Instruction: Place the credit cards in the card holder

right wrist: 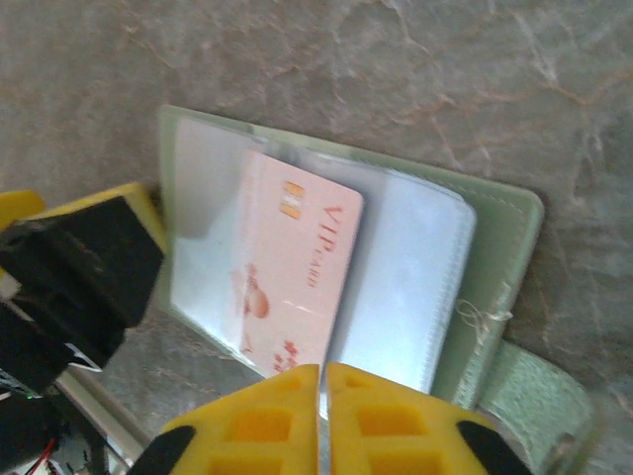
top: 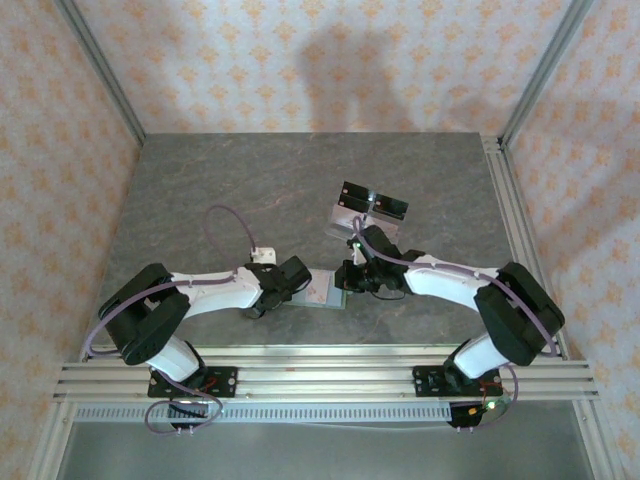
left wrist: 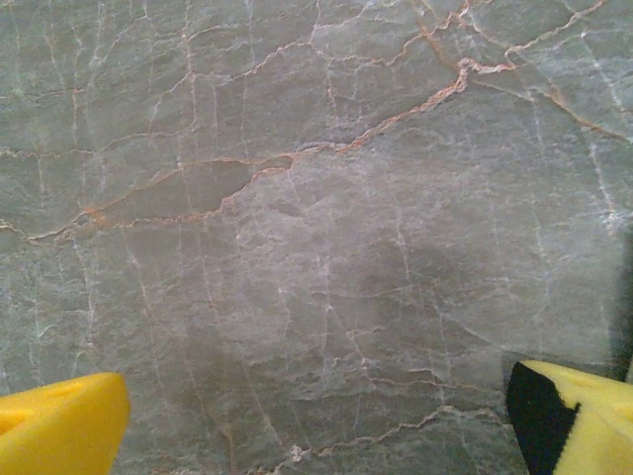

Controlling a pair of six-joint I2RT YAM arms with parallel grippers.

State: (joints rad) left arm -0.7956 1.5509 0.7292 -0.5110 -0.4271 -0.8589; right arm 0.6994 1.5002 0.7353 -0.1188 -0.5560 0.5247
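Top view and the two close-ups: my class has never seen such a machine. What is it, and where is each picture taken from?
A robot's left arm and right arm are bolted to a table. One picture looks down from above; the others come from a camera on each wrist. An open green wallet lies there, a pink card on its clear sleeves; a stand is beyond. The left jaws are wide open over bare stone; the right jaws are closed at the card's edge.

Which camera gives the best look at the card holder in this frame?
The right wrist view. There the card holder lies open on the table, close up, with its clear sleeves visible and a pink VIP card lying across them. The top external view shows it as a small pale patch with the detail lost.
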